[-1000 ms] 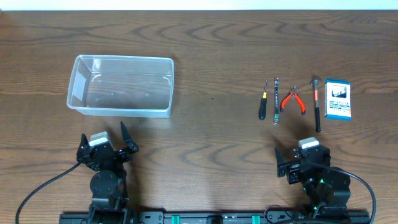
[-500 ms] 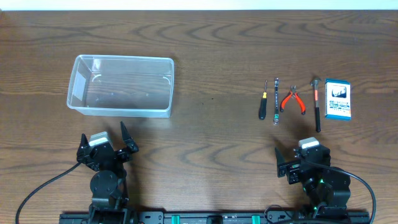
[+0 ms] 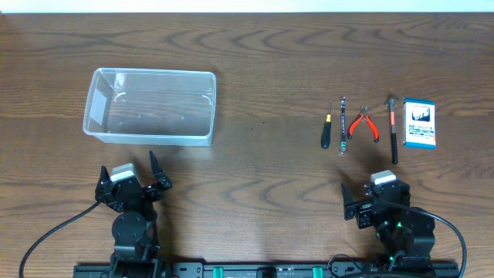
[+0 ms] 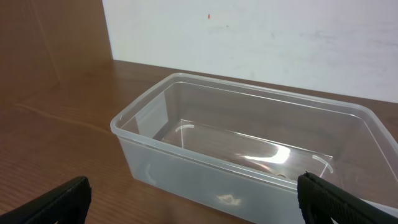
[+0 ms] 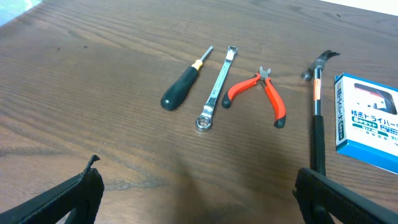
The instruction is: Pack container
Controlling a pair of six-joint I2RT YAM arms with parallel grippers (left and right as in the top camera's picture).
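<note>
The clear plastic container (image 3: 150, 106) stands empty at the left of the table; it also fills the left wrist view (image 4: 255, 149). At the right lie a black-handled screwdriver (image 3: 326, 128), a silver wrench (image 3: 343, 123), red-handled pliers (image 3: 363, 125), a hammer (image 3: 393, 127) and a small blue-and-white box (image 3: 420, 123). They show in the right wrist view too: screwdriver (image 5: 182, 82), wrench (image 5: 216, 87), pliers (image 5: 261, 90), hammer (image 5: 318, 112), box (image 5: 367, 121). My left gripper (image 3: 131, 179) is open and empty in front of the container. My right gripper (image 3: 376, 197) is open and empty in front of the tools.
The wooden table (image 3: 262, 69) ends at a white wall behind the container (image 4: 261, 37). Both arm bases sit at the table's front edge, with black cables trailing from them.
</note>
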